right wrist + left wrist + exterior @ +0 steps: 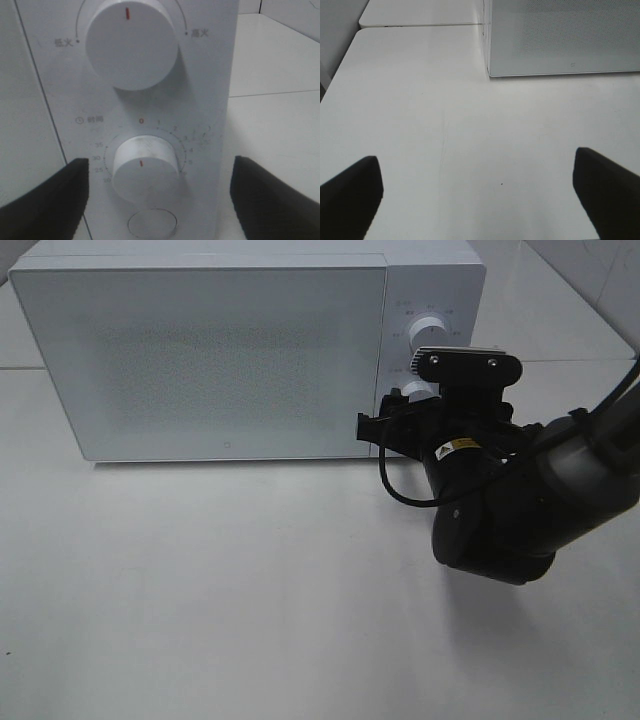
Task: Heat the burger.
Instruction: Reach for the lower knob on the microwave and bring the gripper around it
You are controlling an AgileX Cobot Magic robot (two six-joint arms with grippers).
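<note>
Exterior high view: a white box-shaped microwave (pixel 220 350) with its frosted door shut fills the upper left and centre of the frame. It stands on the plain white desk (pixel 250 620).
Control panel: a white round upper knob (pixel 432 328) and a white round lower knob (pixel 418 390) sit one above the other at the microwave's right end.
In the way: the dark right arm (pixel 540 490) and its black wrist camera bracket (pixel 468 368), at centre right, cover the lower part of the panel and part of the lower knob.
Right tool (pixel 160 200): open, one finger on either side of the lower knob, clear of it and gripping nothing.
Left tool (pixel 477 195): wide open over bare desk, near the microwave's front corner.
Burger: not seen in any view; the frosted door hides the inside of the microwave.
</note>
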